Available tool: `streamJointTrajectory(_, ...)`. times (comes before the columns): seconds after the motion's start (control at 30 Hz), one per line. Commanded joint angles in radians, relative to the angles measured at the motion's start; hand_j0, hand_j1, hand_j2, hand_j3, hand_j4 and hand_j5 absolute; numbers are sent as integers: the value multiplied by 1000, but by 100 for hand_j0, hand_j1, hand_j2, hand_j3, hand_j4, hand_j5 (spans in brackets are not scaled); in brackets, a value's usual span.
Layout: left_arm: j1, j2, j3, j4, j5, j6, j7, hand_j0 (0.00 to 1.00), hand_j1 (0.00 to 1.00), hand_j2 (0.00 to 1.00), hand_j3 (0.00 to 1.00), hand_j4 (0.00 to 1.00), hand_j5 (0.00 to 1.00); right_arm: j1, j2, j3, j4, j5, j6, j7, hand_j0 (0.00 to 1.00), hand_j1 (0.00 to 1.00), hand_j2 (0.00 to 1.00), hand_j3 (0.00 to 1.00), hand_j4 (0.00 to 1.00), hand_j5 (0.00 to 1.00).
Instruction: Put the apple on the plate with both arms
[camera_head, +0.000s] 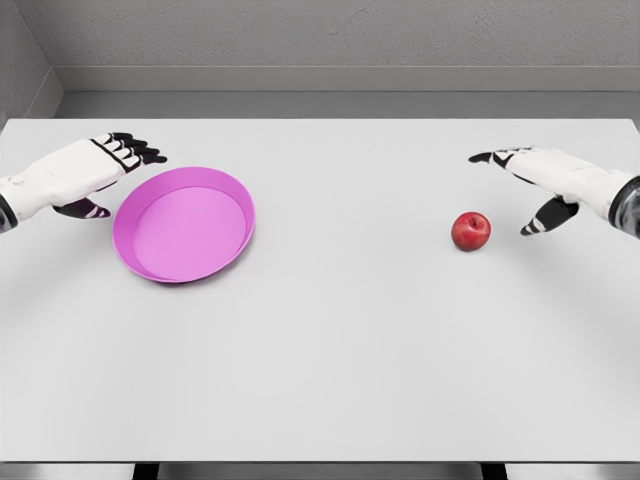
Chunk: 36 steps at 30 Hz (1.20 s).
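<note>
A red apple (470, 230) stands upright on the white table, right of the middle. A pink plate (185, 224) with a raised rim lies on the left side, nothing in it. My right hand (520, 192) hovers just right of the apple, fingers spread and thumb lowered, a small gap away from the fruit. My left hand (112, 172) floats at the plate's upper left rim, fingers extended, holding nothing.
The white table (330, 350) fills most of the view, with its front edge near the bottom. A grey wall runs behind its far edge.
</note>
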Motion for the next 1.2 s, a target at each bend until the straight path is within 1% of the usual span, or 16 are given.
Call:
streamJointTrajectory(0.0,0,2,2,0,6,0,1,100,100,100,100,100,100,0,39,70,45,-1,21,81,100,100,100,100,100,100)
streamJointTrajectory(0.03,0,3,2,-2,6,0,1,100,100,100,100,100,100,-23,49,98,65,-1,21,83,100,100,100,100,100,100)
streamJointTrajectory(0.07,0,3,2,-2,6,0,1,100,100,100,100,100,100,-40,64,120,78,-1,21,106,100,100,100,100,100,100)
streamJointTrajectory(0.17,-1,8,3,-8,6,0,1,100,100,100,100,100,100,-48,70,133,103,0,21,115,100,100,100,100,100,100)
streamJointTrajectory(0.27,0,8,5,-10,5,0,1,100,100,100,100,100,100,-48,70,133,103,0,21,117,100,100,100,100,100,100)
streamJointTrajectory(0.43,2,8,11,-10,6,0,1,100,100,100,100,100,100,-91,83,137,137,0,21,138,100,100,100,100,100,100)
streamJointTrajectory(0.5,2,8,11,-8,5,0,1,100,100,100,100,100,100,-124,109,169,172,0,21,138,100,100,100,100,100,100)
streamJointTrajectory(0.57,2,8,11,-8,5,0,1,100,100,100,100,100,100,-127,118,189,175,0,21,138,100,100,100,100,100,100)
streamJointTrajectory(0.73,2,8,12,-8,5,0,1,100,100,100,100,100,100,-127,118,190,177,2,21,138,100,100,100,100,100,100)
streamJointTrajectory(0.8,2,8,12,-8,3,0,1,100,100,100,100,100,100,-127,118,192,177,3,21,138,92,92,92,92,92,92)
streamJointTrajectory(0.83,2,8,12,-7,3,0,1,100,100,100,100,100,100,-127,118,193,177,5,21,138,83,83,83,83,83,83)
streamJointTrajectory(0.93,0,8,14,-5,3,0,1,100,100,100,100,100,100,-127,118,193,175,5,21,138,74,74,74,74,74,74)
streamJointTrajectory(0.97,0,6,12,-5,3,0,1,100,100,100,100,100,100,-127,118,196,174,5,21,138,68,68,68,68,68,68)
streamJointTrajectory(1.1,0,5,14,-7,1,0,1,100,100,100,100,100,100,-127,118,210,174,5,21,138,59,59,59,59,59,59)
streamJointTrajectory(1.13,0,5,14,-7,1,0,1,100,100,100,100,100,100,-127,118,213,174,5,21,138,59,59,59,59,59,59)
streamJointTrajectory(1.17,0,5,14,-7,1,0,1,100,100,100,100,100,100,-127,118,216,174,5,21,138,57,57,57,57,57,57)
